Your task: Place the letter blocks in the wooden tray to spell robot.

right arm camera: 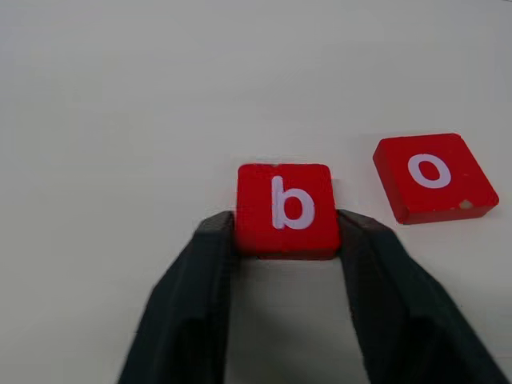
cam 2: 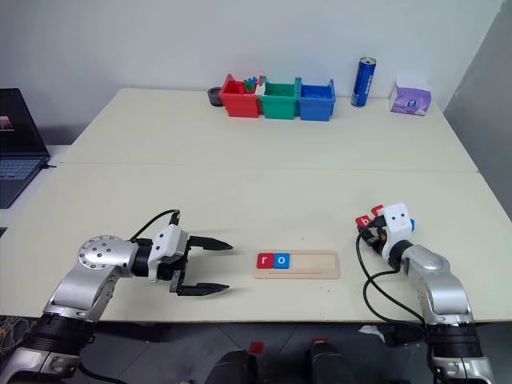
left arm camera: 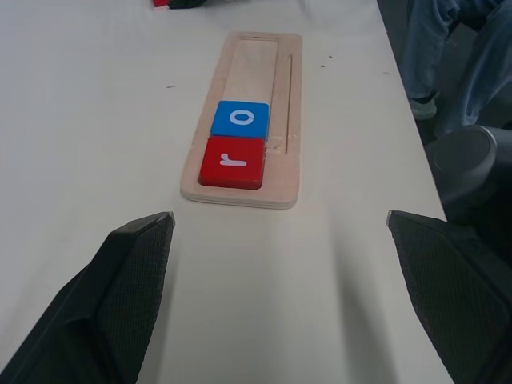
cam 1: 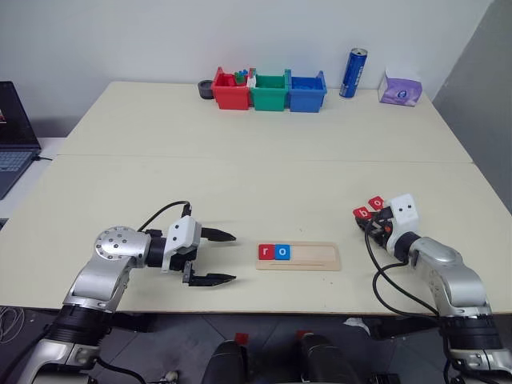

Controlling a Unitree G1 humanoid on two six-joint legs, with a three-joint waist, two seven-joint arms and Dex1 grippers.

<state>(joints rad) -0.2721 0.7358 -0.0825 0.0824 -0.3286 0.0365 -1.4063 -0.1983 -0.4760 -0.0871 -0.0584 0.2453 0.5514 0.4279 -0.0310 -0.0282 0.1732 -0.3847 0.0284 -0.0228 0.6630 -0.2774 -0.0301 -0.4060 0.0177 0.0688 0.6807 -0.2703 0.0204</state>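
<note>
The wooden tray [cam 1: 316, 257] lies near the table's front edge, with a red "r" block [left arm camera: 233, 162] and a blue "o" block [left arm camera: 240, 118] side by side at its left end. Left of the tray, my left gripper [cam 1: 226, 258] hovers open and empty, pointing toward it. At the right, my right gripper [right arm camera: 286, 228] is shut on a red "b" block [right arm camera: 285, 208], one finger against each side, low over the table. Close beside that block, a red "o" block [right arm camera: 432, 176] lies flat on the table.
Red [cam 1: 230, 92], green [cam 1: 269, 92] and blue [cam 1: 306, 91] bins line the far edge, beside a blue can [cam 1: 353, 73] and a purple tissue pack [cam 1: 400, 88]. A laptop [cam 1: 12, 132] sits far left. A person's legs [left arm camera: 448, 56] stand beyond the table edge.
</note>
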